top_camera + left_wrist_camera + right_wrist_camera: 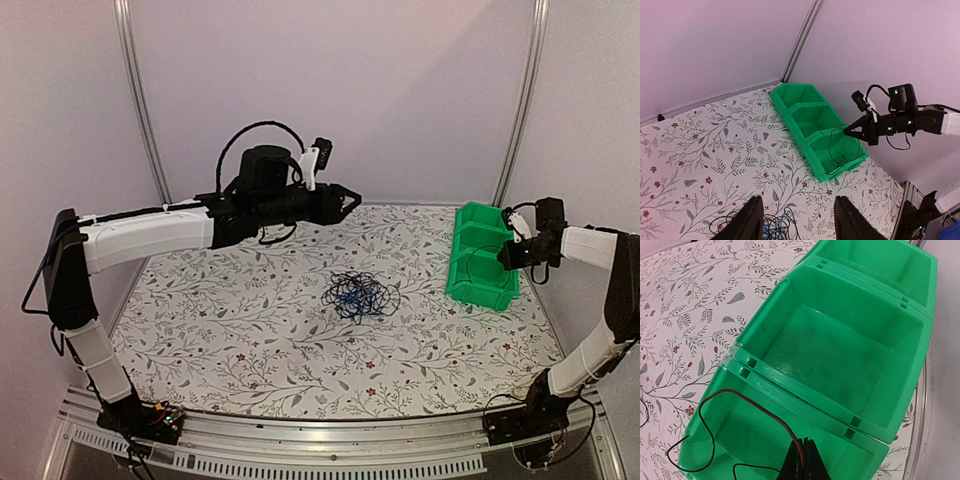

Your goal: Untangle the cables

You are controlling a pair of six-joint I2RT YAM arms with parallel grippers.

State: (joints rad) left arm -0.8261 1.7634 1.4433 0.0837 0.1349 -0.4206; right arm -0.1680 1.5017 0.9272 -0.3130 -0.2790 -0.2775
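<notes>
Sorting-out step here: my right pincer is clamped shut on one thin dark wire, hanging over the lower end pocket of the green plastic three-pocket bin at the right of the top view. My left pincer is half-open and empty, upper middle. The tangle of black and blue cables sits mid-frame. Next up I'd guess: let go over that pocket, then head back for another strand.

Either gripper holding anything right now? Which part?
Right gripper pinches a thin cable partway along its length, both strands trailing into the green bin. Left gripper holds nothing.
</notes>
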